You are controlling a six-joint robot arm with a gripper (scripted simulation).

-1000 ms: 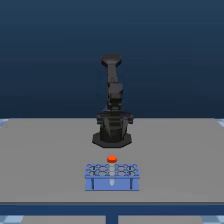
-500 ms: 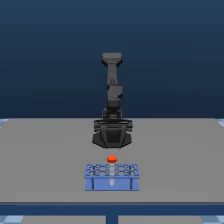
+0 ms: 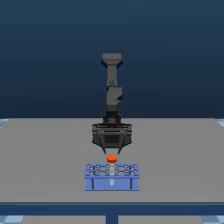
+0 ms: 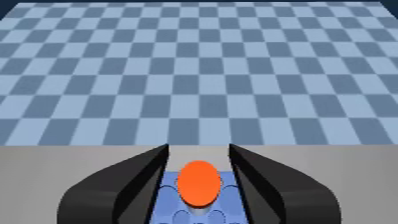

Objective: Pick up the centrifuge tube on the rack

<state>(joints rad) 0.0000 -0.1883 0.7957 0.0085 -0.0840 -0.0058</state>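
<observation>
Grey flat surface spanning the full width of the exterior view, near edge straight, with a dark band below it. Light blue patches at the far corners and under the near edge. Dark blue plain backdrop behind. Wrist view: blue two-tone chequered floor beyond the far edge of the grey surface.

You have the gripper directly over the rack, which sits on the table. The centrifuge tube stands in the rack just below your pincer, its cap between the two fingers.
</observation>
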